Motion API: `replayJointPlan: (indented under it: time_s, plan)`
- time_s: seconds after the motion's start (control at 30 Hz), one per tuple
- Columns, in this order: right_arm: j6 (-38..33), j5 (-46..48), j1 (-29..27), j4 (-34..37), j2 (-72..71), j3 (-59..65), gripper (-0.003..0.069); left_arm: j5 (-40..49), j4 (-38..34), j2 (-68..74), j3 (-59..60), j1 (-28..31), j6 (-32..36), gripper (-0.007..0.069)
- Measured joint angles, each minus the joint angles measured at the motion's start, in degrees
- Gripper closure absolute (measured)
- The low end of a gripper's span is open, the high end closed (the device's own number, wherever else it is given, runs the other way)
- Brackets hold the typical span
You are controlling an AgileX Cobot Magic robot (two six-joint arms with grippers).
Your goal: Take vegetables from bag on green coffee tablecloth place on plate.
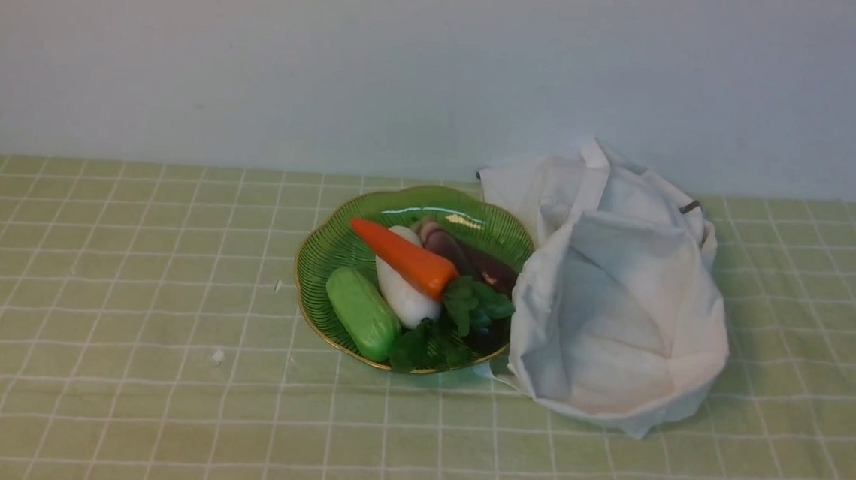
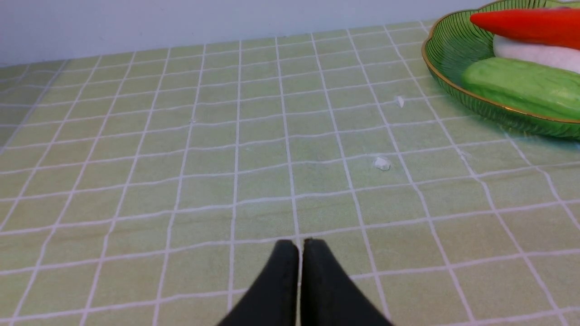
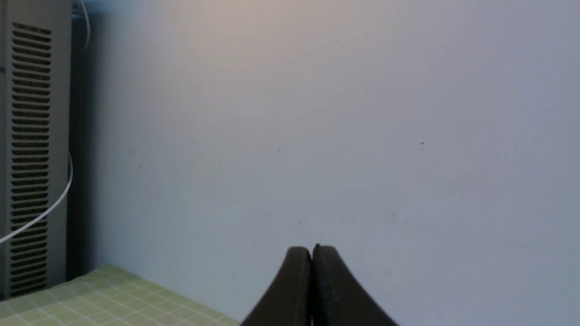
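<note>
Now the left gripper [image 2: 301, 242] is held over the green tablecloth [image 2: 263, 181], closed, with nothing pinched. The right gripper [image 3: 312, 249] is pointed toward the wall [image 3: 317, 136], closed and with nothing pinched too. The orange carrot [image 1: 404, 257] is laid across the white radish [image 1: 403, 295] on the green glass plate [image 1: 337, 249], beside the white bag [image 1: 618, 321].

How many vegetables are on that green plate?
5 that I can make out on the plate: green one at front left, white one beside it, carrot across the white one, two purplish ones behind at right. Others may be hidden.
</note>
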Motion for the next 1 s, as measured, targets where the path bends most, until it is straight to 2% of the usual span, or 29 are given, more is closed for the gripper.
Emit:
replayJointPlan:
  time_s: [0.57,0.73,0.83,1.0]
  plan:
    - [-0.5,1.0,0.0,-0.6,0.0,0.4,0.0673,0.0,0.1,0.0,0.0,0.0,0.0,0.0629]
    - [1.6,-2.0,-0.4,-1.9,0.0,7.8,0.0673,0.0,0.1,0.0,0.0,0.0,0.0,0.0629]
    - [7.0,-1.8,-3.9,-4.2,0.0,12.9,0.0673,0.0,0.1,0.0,0.0,0.0,0.0,0.0629]
    - [17.2,-1.3,-13.7,-11.8,0.0,18.3,0.0673,0.0,0.1,0.0,0.0,0.0,0.0,0.0629]
